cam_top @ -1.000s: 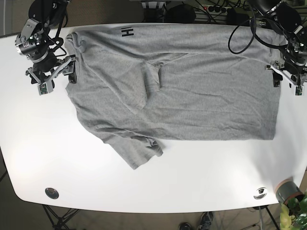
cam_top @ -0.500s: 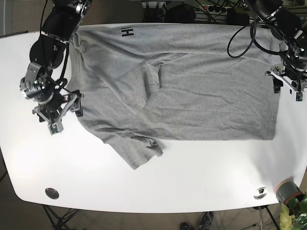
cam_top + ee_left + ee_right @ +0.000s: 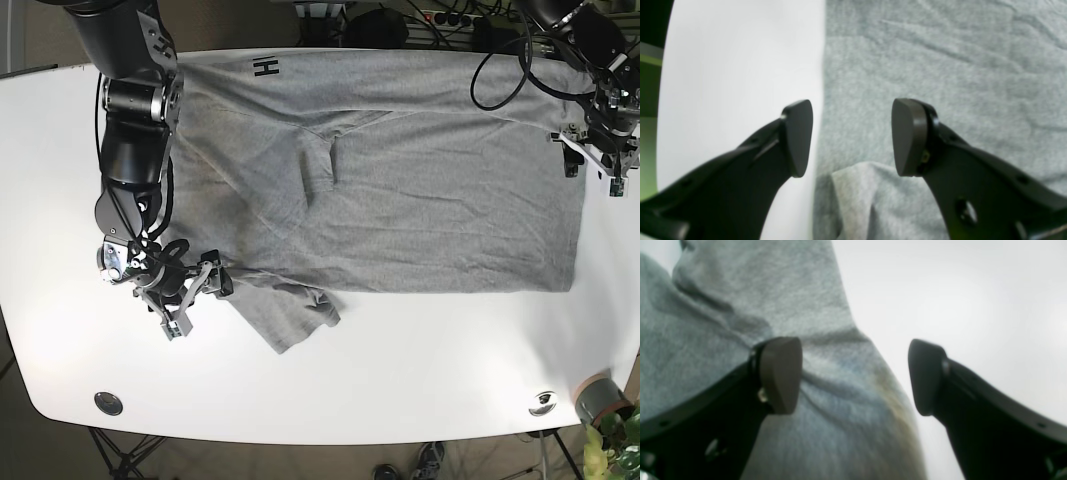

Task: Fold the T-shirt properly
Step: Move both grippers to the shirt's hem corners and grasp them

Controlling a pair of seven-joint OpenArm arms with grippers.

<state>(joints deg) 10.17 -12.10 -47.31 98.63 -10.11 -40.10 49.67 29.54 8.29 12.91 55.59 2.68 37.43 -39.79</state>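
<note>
A grey T-shirt (image 3: 420, 200) with black lettering (image 3: 265, 67) lies spread across the white table (image 3: 420, 370). One sleeve (image 3: 290, 315) points toward the front edge. My right gripper (image 3: 195, 303) is at the shirt's left side by that sleeve. In the right wrist view it (image 3: 853, 375) is open, one finger over the cloth (image 3: 706, 323) and one over bare table. My left gripper (image 3: 590, 165) hovers at the shirt's right edge. In the left wrist view it (image 3: 851, 136) is open astride the hem (image 3: 907, 66), above a small turned-over flap (image 3: 873, 200).
A grey pot (image 3: 598, 398) with a plant stands off the front right corner. Two round metal fittings (image 3: 108, 402) (image 3: 543, 402) sit near the front edge. Black cables (image 3: 500, 70) hang over the back right of the table.
My right arm has swept from the shirt's back left corner down its left side to the front sleeve. The left gripper has shifted slightly toward the back at the right edge.
</note>
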